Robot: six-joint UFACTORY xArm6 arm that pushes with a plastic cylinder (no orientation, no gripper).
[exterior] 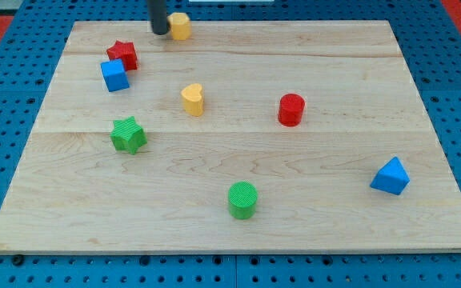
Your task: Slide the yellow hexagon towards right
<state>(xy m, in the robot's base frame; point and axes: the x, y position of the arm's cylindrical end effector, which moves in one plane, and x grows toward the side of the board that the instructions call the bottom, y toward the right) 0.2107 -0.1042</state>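
The yellow hexagon (181, 26) sits at the top edge of the wooden board (238, 232), left of centre. My tip (159, 32) is right beside the hexagon's left side, touching or nearly touching it. The dark rod rises from the tip out of the view's top.
A red star (123, 54) and a blue cube (114, 75) sit at the upper left. A yellow heart (192, 100) and a red cylinder (291, 110) lie mid-board. A green star (128, 134), a green cylinder (242, 200) and a blue triangular block (390, 176) lie lower down.
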